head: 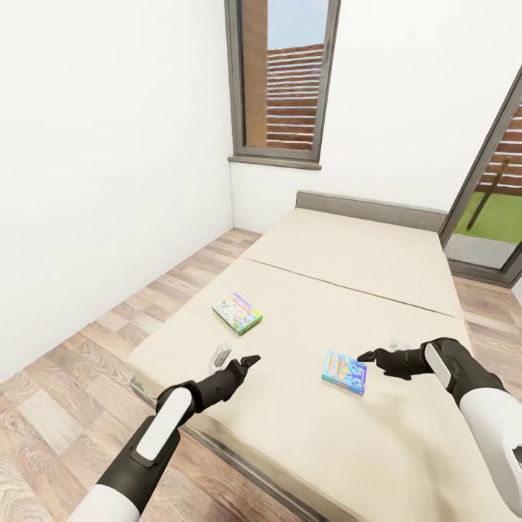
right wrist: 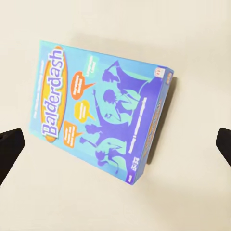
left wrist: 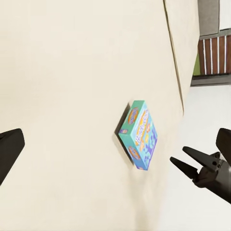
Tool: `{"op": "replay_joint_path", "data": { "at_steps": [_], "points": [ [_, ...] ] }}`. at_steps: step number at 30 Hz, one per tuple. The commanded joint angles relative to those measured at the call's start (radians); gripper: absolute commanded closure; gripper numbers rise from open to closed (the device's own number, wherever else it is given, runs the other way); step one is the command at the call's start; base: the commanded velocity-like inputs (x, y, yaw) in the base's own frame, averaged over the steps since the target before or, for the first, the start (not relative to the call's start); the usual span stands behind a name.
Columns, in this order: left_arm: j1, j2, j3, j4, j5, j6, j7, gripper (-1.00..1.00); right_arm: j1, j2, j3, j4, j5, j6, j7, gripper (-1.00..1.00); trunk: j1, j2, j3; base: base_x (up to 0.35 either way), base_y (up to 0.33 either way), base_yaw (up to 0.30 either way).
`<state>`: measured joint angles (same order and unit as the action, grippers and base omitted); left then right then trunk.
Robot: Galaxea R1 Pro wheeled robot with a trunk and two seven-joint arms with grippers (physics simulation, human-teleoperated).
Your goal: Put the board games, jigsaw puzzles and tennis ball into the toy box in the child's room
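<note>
Two board games lie flat on the bed (head: 362, 275). The green-edged one (head: 237, 313) is near the bed's left side. The blue Balderdash box (head: 344, 372) (left wrist: 138, 135) (right wrist: 101, 108) is further right and nearer to me. My right gripper (head: 377, 354) (right wrist: 115, 144) hovers open just right of and above the Balderdash box, with its fingers spread wider than the box. My left gripper (head: 238, 359) (left wrist: 118, 139) is open over the mattress between the two boxes, holding nothing. The right gripper also appears in the left wrist view, beside the blue box. The table and toy box are out of view.
A grey headboard (head: 370, 209) runs along the far end of the bed, under a white wall with a window (head: 284, 80). A glass door (head: 493, 210) stands at the right. Wood-plank floor (head: 80, 362) runs between the bed's left side and a white wall.
</note>
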<state>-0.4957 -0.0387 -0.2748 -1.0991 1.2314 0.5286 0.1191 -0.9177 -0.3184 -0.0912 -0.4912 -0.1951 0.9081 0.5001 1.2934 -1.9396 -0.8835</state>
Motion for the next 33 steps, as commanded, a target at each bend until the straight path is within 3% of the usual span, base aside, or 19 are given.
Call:
{"op": "replay_joint_path", "data": {
  "at_steps": [1, 10, 22, 33],
  "points": [
    [-0.001, 0.0, 0.0, -0.006, 0.01, 0.003, 0.009, -1.0, 0.0, 0.0, -0.004, -0.001, -0.002, 0.004, 0.001, -1.0, 0.0, 0.0, -0.001, 0.0, 0.0, 0.0],
    [-0.009, 0.0, 0.0, -0.069, 0.009, 0.008, 0.013, -1.0, 0.001, 0.001, -0.004, -0.001, -0.006, -0.018, 0.001, -1.0, 0.0, 0.0, -0.002, 0.0, 0.0, 0.0],
    [-0.032, 0.0, 0.001, -0.219, 0.018, 0.087, 0.033, -1.0, 0.001, 0.001, -0.004, -0.001, -0.011, -0.096, 0.0, -1.0, 0.0, 0.0, -0.003, 0.0, 0.0, 0.0],
    [-0.01, -0.002, -0.001, -0.253, 0.018, 0.104, 0.029, -1.0, -0.005, -0.005, -0.004, -0.001, -0.013, -0.107, 0.0, -1.0, 0.0, 0.0, -0.015, 0.0, 0.0, 0.0]
  ]
}}
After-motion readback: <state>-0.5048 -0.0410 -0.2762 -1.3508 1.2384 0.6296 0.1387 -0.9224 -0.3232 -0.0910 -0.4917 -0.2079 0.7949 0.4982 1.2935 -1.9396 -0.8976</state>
